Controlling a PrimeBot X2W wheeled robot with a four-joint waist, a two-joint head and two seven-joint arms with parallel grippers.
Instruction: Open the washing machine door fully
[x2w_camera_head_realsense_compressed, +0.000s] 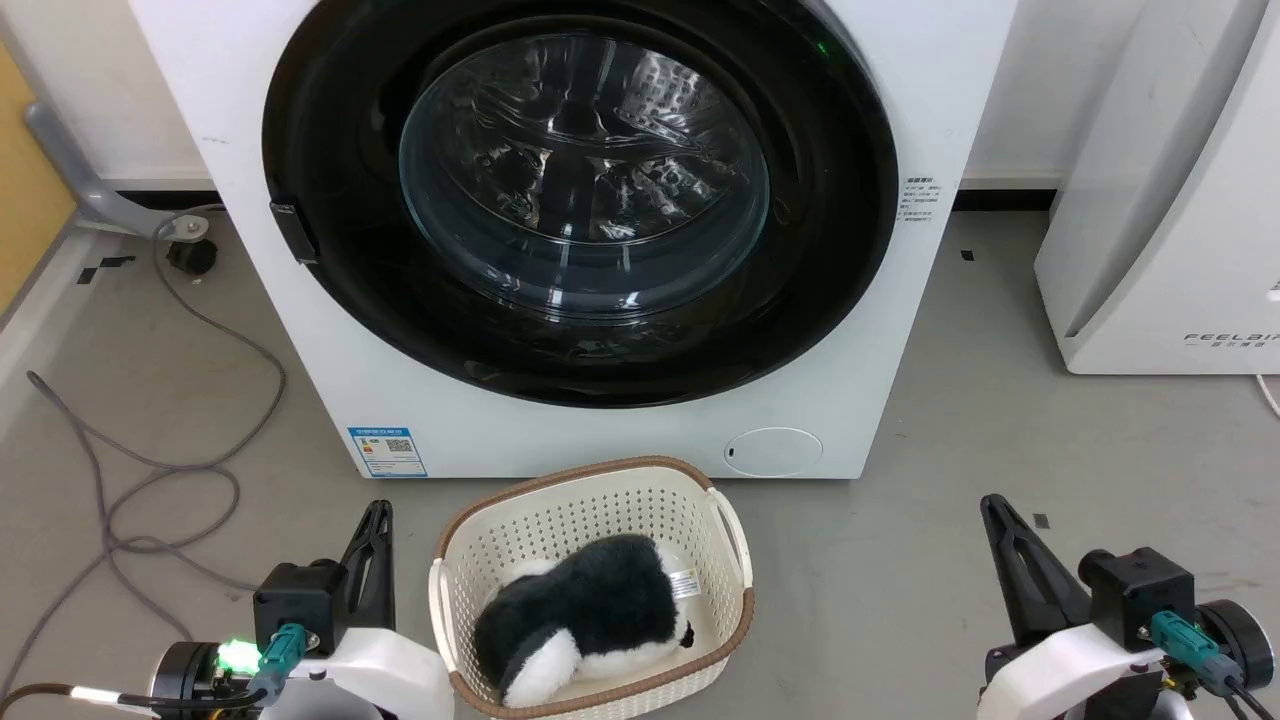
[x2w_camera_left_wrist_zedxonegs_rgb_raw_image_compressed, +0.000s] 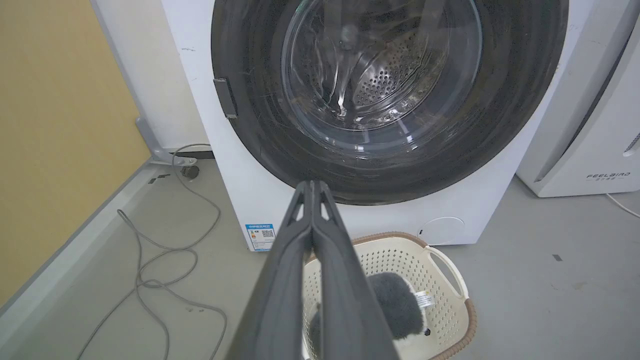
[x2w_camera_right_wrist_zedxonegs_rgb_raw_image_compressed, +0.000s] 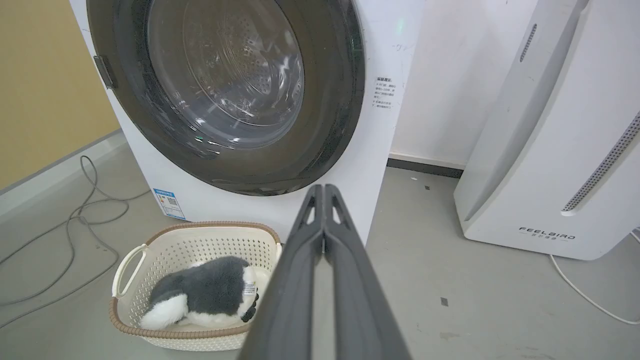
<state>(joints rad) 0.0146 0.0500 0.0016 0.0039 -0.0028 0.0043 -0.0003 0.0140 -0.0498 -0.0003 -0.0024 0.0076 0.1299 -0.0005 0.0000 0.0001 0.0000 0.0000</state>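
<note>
The washing machine (x2w_camera_head_realsense_compressed: 300, 330) is a big white box straight ahead. Its door (x2w_camera_head_realsense_compressed: 340, 160) (x2w_camera_left_wrist_zedxonegs_rgb_raw_image_compressed: 250, 65) (x2w_camera_right_wrist_zedxonegs_rgb_raw_image_compressed: 330, 100), a glossy black disc with a clear glass bowl in the middle, lies flat against the front, with a small dark handle tab (x2w_camera_head_realsense_compressed: 293, 232) on its left rim. My left gripper (x2w_camera_head_realsense_compressed: 378, 515) (x2w_camera_left_wrist_zedxonegs_rgb_raw_image_compressed: 311, 184) rests shut and empty at the lower left, well short of the door. Low on the right, my right gripper (x2w_camera_head_realsense_compressed: 993, 505) (x2w_camera_right_wrist_zedxonegs_rgb_raw_image_compressed: 324, 187) is shut too, with nothing in it.
A cream basket (x2w_camera_head_realsense_compressed: 590, 495) with a black-and-white plush toy (x2w_camera_head_realsense_compressed: 590, 615) stands on the floor just before the machine, between my grippers. Grey cables (x2w_camera_head_realsense_compressed: 150, 470) trail over the floor at left. A white slanted appliance (x2w_camera_head_realsense_compressed: 1170, 220) stands at right. A yellow wall (x2w_camera_left_wrist_zedxonegs_rgb_raw_image_compressed: 50, 125) bounds the left.
</note>
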